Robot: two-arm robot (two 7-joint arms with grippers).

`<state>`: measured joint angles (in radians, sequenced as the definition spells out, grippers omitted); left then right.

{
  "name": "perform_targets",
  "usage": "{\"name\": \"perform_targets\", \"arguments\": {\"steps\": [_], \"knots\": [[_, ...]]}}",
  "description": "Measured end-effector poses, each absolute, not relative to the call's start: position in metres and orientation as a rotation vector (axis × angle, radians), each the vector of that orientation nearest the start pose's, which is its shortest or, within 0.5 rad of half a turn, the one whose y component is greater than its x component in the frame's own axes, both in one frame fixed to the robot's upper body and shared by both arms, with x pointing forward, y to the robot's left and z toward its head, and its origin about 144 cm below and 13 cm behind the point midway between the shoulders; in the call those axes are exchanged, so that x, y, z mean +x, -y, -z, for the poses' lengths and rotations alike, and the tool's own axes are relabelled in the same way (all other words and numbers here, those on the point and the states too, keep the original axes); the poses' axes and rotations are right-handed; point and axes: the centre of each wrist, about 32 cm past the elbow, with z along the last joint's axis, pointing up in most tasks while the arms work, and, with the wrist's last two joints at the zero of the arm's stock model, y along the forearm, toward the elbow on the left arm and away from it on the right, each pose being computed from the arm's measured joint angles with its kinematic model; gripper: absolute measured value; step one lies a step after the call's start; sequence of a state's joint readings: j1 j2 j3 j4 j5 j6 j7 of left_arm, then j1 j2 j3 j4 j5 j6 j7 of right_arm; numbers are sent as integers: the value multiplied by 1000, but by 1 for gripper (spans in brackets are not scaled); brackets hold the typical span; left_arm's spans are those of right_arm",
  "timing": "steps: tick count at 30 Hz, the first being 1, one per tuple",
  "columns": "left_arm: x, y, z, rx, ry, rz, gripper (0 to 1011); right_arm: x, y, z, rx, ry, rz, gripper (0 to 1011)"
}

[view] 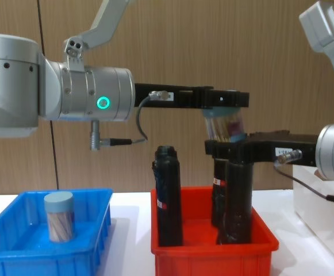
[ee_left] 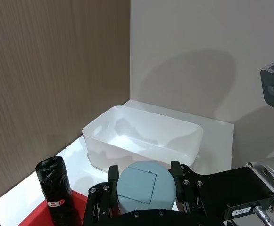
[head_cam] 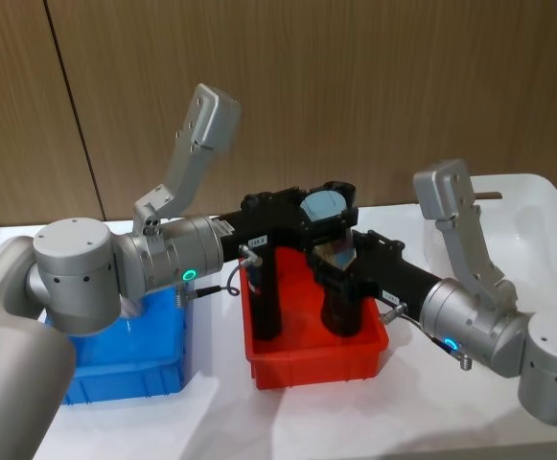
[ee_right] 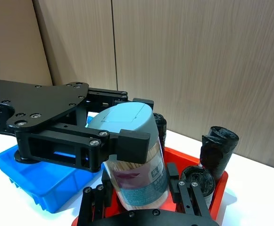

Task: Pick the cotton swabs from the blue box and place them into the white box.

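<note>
Wood wall (head_cam: 355, 86) behind — right gripper clamps a clear blue-lidded cotton swab jar (ee_right: 134, 155) over the red bin (head_cam: 316, 369), left gripper at its lid, letting go. Second jar (view: 59, 215) in the blue plastic box (view: 92, 253) — white plastic box (ee_left: 103, 155) empty.

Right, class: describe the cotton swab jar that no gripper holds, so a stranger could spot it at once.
Find the shallow bright blue plastic bin left of the red plastic bin. Standing upright inside is a small clear jar with a pale blue lid. Unlike the tall black tubes next door, it is short and see-through, with pale sticks inside.
</note>
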<state>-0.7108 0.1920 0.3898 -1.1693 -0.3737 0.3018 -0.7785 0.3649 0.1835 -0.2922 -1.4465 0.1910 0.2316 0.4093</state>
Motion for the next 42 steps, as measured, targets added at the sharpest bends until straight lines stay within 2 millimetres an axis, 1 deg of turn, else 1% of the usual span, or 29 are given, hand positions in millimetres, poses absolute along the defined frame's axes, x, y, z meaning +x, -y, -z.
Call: {"name": "perform_targets", "arguments": {"steps": [3, 8, 10, 11, 13, 15, 31, 42], "knots": [[626, -196, -1288, 67, -61, -520, 677, 547, 197, -1223, -97, 13, 912, 673], [626, -196, -1288, 68, -62, -520, 826, 548, 198, -1224, -89, 14, 915, 672], [626, -196, -1288, 68, -62, -520, 870, 548, 198, -1224, -87, 15, 915, 672], [626, -196, -1288, 69, -62, -520, 918, 548, 198, -1224, -87, 15, 915, 672], [626, -196, -1288, 68, -62, -520, 945, 548, 198, -1224, -85, 17, 915, 672], [626, -196, -1288, 69, -62, -519, 1003, 548, 197, -1224, -82, 16, 915, 672], [626, -196, -1288, 68, -61, -519, 1003, 548, 197, -1223, -74, 17, 921, 672], [626, -196, -1288, 68, -61, -519, 1004, 551, 206, -1212, -91, -2, 976, 672]]}}
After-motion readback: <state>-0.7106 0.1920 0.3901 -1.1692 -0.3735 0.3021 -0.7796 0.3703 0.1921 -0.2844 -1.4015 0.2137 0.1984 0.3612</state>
